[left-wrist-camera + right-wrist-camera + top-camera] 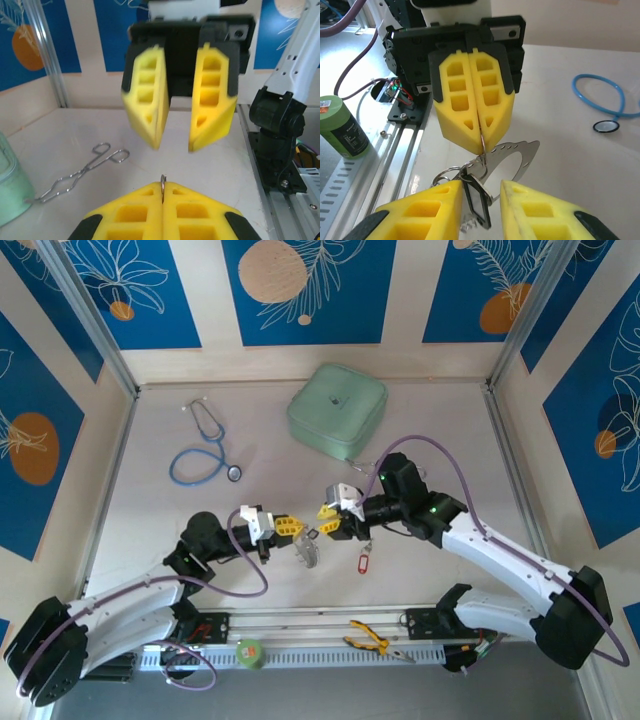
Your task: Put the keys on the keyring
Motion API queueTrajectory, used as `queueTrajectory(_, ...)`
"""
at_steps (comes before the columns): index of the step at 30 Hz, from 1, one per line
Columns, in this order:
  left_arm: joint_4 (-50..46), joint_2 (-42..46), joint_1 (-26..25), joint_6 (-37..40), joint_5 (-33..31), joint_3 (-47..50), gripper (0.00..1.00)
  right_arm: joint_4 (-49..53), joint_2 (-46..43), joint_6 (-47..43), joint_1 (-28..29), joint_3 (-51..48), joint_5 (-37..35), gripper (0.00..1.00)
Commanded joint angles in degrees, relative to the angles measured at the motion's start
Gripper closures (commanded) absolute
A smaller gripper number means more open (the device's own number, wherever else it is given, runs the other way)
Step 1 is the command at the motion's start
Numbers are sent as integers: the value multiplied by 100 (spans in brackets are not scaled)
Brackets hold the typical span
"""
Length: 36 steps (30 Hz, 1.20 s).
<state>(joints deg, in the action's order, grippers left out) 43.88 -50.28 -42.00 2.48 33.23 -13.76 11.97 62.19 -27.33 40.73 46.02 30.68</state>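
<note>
The left gripper (297, 528) is clenched on the keyring (308, 552). In its own wrist view the yellow fingers (200, 215) meet flush, and a thin upright stub of the keyring (163, 181) wire stands out of the seam at their tips. Seen from the right wrist, the same wire runs down out of the left gripper (480, 141), and the keyring (516, 152) fans into flat silvery pieces just below those closed tips and a little to one side.

The right gripper (326, 521) faces the left one tip to tip, near but apart, its fingers parted with a clear gap between them. A dark-headed key (476, 202) hangs in that gap, close against one finger (427, 210) and not pinched from both sides. A small split ring (445, 175) sits just ahead of that finger's tip, under the left gripper.

From above, the red-tagged key (363, 562) lies on the table (150, 520) just on the near side of the right gripper, toward the arm bases, beside the keyring that hangs between the two tools.

A blue stethoscope (205, 445) lies well beyond the left gripper, and a pale green pouch (337, 408) lies well beyond the right one.
</note>
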Motion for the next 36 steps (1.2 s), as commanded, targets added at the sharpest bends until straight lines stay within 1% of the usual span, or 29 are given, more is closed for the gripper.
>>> queueTrajectory(1,769,-50,32,87,420,-47,100,-262,34,93,65,-38,44,73)
queueTrajectory(9,953,-207,32,-14,520,-71,100,-289,264,75,225,56,315,71)
queueTrajectory(12,973,-227,32,-41,500,-91,100,-341,293,88,240,50,412,72)
queueTrajectory(17,977,-228,25,-38,513,-79,100,-414,318,130,257,44,457,80)
queueTrajectory(26,1061,-254,28,-54,535,-92,100,-522,434,191,339,91,505,81)
queueTrajectory(28,1078,-261,25,-63,555,-92,100,-597,459,247,347,96,532,83)
queueTrajectory(32,1065,-257,27,-54,529,-75,100,-732,469,366,339,74,543,99)
queueTrajectory(36,716,-183,26,95,342,-90,100,-634,417,324,321,95,519,100)
